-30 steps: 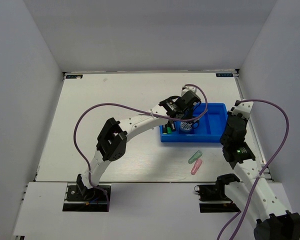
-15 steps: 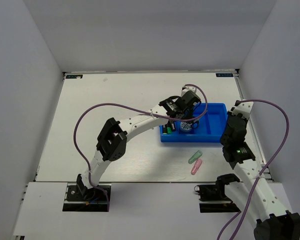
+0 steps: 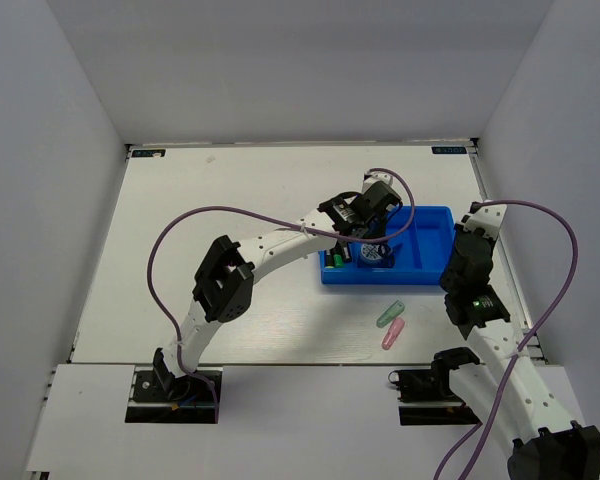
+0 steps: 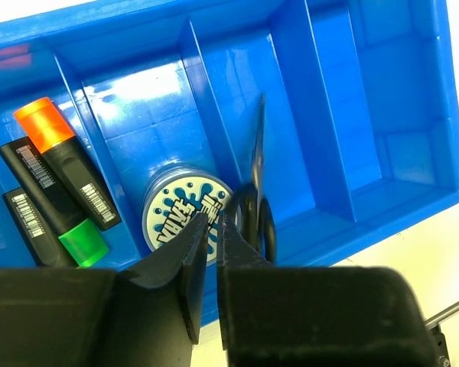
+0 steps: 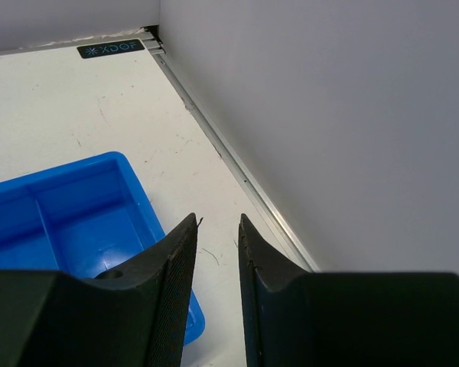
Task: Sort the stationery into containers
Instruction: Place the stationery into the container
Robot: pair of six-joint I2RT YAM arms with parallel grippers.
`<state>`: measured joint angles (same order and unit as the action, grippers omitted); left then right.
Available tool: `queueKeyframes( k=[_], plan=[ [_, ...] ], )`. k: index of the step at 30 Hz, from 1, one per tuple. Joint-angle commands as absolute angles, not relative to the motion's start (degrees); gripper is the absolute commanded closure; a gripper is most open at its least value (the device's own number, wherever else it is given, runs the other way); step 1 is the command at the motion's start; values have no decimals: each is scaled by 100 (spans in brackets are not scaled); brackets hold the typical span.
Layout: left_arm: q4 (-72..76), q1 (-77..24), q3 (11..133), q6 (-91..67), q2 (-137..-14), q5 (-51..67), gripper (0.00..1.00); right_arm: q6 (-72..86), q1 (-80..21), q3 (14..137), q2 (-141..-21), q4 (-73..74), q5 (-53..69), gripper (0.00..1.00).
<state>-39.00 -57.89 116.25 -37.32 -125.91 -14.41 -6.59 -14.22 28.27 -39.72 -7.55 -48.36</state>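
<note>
A robot lab test cell: a bare white desk point(image 3: 230, 200) boxed in by plain pale walls point(image 3: 280, 60), two white-and-black arms point(image 3: 270, 250) bolted at its near edge, purple cables point(image 3: 160, 262) looping free, small label plates point(image 5: 111, 48) at the far corners.

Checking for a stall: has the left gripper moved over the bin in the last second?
No. The left gripper sits at the same spot over the left compartments of the blue bin in all three top views, with no visible shift against the bin's rim.
</note>
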Motion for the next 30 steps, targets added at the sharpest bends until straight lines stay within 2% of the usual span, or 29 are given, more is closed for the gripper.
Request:
queueKeyframes(
  k=[1,10,13,15,16,17,18,19,20,21,22,23,24,25,26,27,28,29,30],
  plan=[
    [-3876,-5845,11839,-3771,-12507,-1468,77,-659,-1397,2839,-3894,-1116,-5036,68],
    [-3823,-5862,11874,-3788,-12507,-1406,76,-686,-1415,2821,-3894,-1160,-5054,68],
    [-3771,-5915,11787,-3701,-12367,-1397,71,-720,-1415,2804,-3893,-1160,-5045,66],
    [-3666,-6037,11690,-3176,-12139,-1250,64,-764,-1406,2856,-3885,-1073,-4896,53],
    [-3691,-6160,11689,-3008,-12077,-1178,55,-913,-1406,2978,-3876,-637,-4408,42],
    [-3778,-6318,11689,-2588,-12015,-1030,55,-931,-1415,3154,-3911,-346,-4108,28],
    [-4223,-6528,11637,-2166,-11806,-950,78,-949,-1398,3242,-3902,519,-3582,28],
    [-4402,-6643,11437,-1988,-11708,-1280,100,-975,-1397,3304,-3894,771,-2951,32],
    [-4708,-6940,11252,-1725,-11437,-1570,100,-1002,-1397,3444,-3885,991,-2657,80],
    [-4746,-7100,10345,-1470,-11060,-2052,100,-1019,-1406,3506,-3850,1419,-2089,94],
    [-4737,-7232,9971,-1389,-10857,-2613,100,-1211,-1406,3568,-3815,1885,-1291,100],
    [-4589,-7642,9610,-1310,-10385,-2863,100,-1343,-1406,3768,-3814,2377,-813,100],
    [-4544,-7751,9302,-1414,-10136,-3057,100,-1797,-1398,3831,-3832,2686,-269,93],
    [-4666,-7882,8716,-1528,-9464,-3424,93,-2089,-1415,3945,-3858,2977,1624,77],
    [-4728,-7962,8188,-1938,-9222,-3497,63,-2753,-1415,3972,-3884,3945,2200,58],
    [-4789,-7963,7652,-2386,-8994,-3533,51,-3412,-1406,4034,-4033,4242,2693,34],
    [-4807,-7972,7368,-2591,-8191,-3533,30,-3723,-1424,4086,-4086,4497,3838,29],
    [-4764,-7980,6495,-3167,-7896,-3490,10,-4553,-1415,4104,-4130,5074,4084,24],
    [-4703,-7980,6191,-3295,-7640,-3437,10,-4840,-1415,4070,-4200,5193,4461,24]
  ],
)
